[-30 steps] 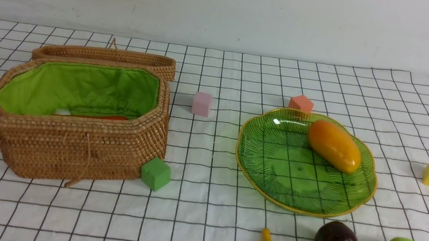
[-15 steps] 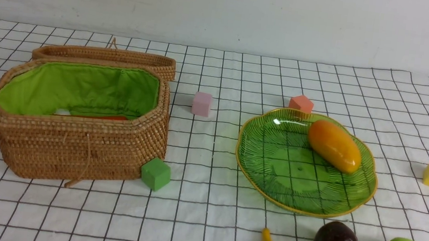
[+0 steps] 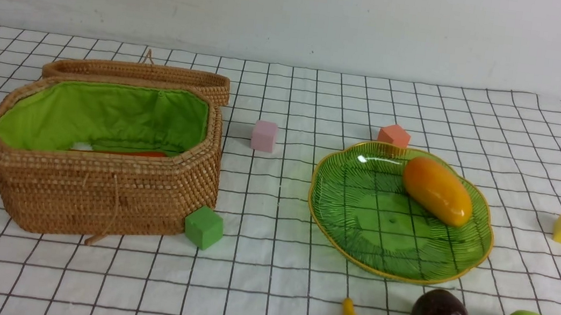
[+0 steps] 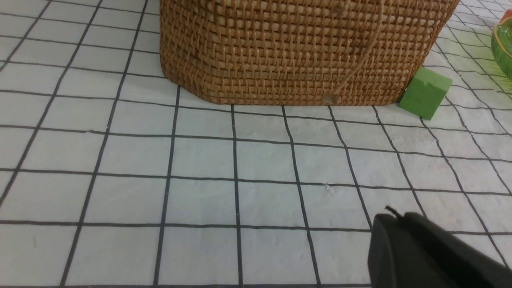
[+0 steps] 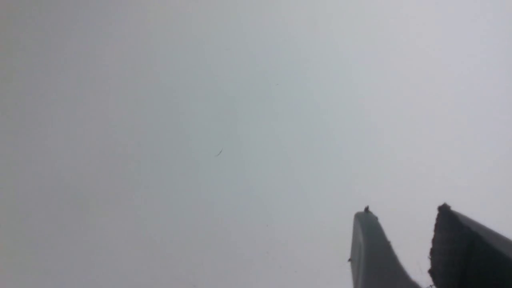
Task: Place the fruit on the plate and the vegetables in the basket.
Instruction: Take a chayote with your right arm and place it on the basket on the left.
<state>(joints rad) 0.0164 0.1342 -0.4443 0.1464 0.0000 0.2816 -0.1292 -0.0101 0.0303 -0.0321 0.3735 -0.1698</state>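
Showing glossy skin, the oblong mango [image 3: 437, 191] lies on the ribbed green plate [image 3: 388, 247], right of centre. The left pincer [image 4: 394, 214] is closed; the right pincer [image 5: 404, 208] stands open.

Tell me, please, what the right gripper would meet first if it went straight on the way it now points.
Most likely nothing soon: between and beyond the right gripper's fingertips, its wrist view shows only a pale, plain surface, probably the wall, though how far off it is I can't judge.
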